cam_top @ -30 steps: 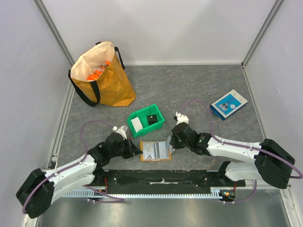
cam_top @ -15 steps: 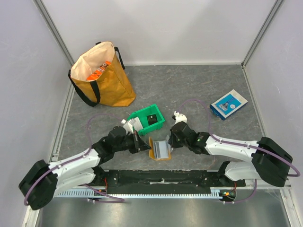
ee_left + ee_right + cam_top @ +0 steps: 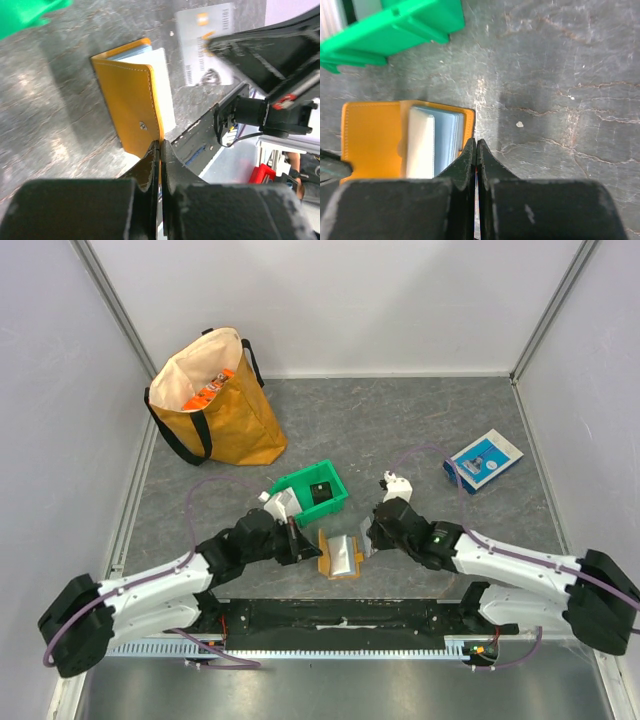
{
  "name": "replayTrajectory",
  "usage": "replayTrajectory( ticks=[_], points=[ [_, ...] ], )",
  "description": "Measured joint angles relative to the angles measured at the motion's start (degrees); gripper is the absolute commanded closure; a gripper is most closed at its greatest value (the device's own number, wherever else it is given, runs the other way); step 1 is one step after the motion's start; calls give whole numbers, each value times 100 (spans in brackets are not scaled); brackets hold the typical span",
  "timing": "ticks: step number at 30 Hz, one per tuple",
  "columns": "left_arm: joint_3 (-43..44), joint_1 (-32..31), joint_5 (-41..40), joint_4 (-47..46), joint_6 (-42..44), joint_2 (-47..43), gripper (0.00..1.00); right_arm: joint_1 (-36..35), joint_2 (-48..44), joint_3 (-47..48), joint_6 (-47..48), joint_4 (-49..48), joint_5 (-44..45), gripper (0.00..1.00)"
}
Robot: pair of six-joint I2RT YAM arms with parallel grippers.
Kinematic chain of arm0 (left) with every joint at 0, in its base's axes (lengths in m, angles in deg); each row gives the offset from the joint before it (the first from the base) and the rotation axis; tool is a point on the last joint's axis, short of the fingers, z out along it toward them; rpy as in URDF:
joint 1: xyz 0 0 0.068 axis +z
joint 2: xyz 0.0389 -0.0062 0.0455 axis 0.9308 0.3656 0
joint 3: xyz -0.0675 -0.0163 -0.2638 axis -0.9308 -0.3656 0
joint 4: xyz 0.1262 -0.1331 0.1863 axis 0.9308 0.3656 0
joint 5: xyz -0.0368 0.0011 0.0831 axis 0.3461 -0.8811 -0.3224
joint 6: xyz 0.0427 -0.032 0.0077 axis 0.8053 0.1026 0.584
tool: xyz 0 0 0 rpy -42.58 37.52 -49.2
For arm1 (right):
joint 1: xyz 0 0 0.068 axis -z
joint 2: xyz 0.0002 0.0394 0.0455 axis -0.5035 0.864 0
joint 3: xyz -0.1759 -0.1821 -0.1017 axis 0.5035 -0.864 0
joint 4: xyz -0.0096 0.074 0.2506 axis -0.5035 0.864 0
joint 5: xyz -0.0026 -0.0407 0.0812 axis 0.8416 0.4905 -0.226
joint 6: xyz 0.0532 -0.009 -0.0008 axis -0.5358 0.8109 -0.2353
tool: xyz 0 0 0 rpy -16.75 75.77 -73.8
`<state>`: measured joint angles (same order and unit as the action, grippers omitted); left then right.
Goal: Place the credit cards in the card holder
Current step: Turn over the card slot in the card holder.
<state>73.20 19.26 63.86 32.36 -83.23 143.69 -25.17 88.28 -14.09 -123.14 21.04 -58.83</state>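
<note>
The orange card holder [image 3: 328, 558] lies half folded near the table's front edge. Its left flap [image 3: 131, 97] stands raised, and my left gripper [image 3: 160, 144] is shut on that flap's outer edge. Light inner pockets [image 3: 434, 145] show beside the orange cover [image 3: 370, 142]. My right gripper [image 3: 368, 543] is shut on a light grey credit card [image 3: 207, 50], held just right of the holder. In the right wrist view that card shows only as a thin edge between my right gripper's [image 3: 477, 142] pressed fingers. Another white card [image 3: 288, 503] and a black one [image 3: 320, 492] lie in the green bin.
The green bin [image 3: 335, 502] stands just behind the card holder, close to both grippers. An orange-yellow tote bag [image 3: 215, 405] stands at the back left. A blue-and-white flat box [image 3: 483, 460] lies at the right. The dark base rail [image 3: 340, 618] runs along the near edge.
The card holder lay flat and open a second ago. My left gripper has swung its left flap up and rightward; my right gripper has shifted slightly right with the grey card.
</note>
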Motion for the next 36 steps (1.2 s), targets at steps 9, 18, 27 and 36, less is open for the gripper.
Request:
replayTrajectory(
  ticks=[9,18,27,36],
  points=[
    [-1080,-2,-450,584,-232,-1049,98,0,-448,-306,-260,-398,-437,100],
    [-1167,-4,-518,704,-267,-1049,98,0,-94,-579,-647,-1185,-1126,100],
    [-1246,-7,-601,625,-400,-890,98,-70,-269,-905,-1014,-1224,-1029,100],
    [-1394,-44,-669,367,-586,-909,98,-319,-190,-1099,-1327,-1508,-826,100]
  ],
)
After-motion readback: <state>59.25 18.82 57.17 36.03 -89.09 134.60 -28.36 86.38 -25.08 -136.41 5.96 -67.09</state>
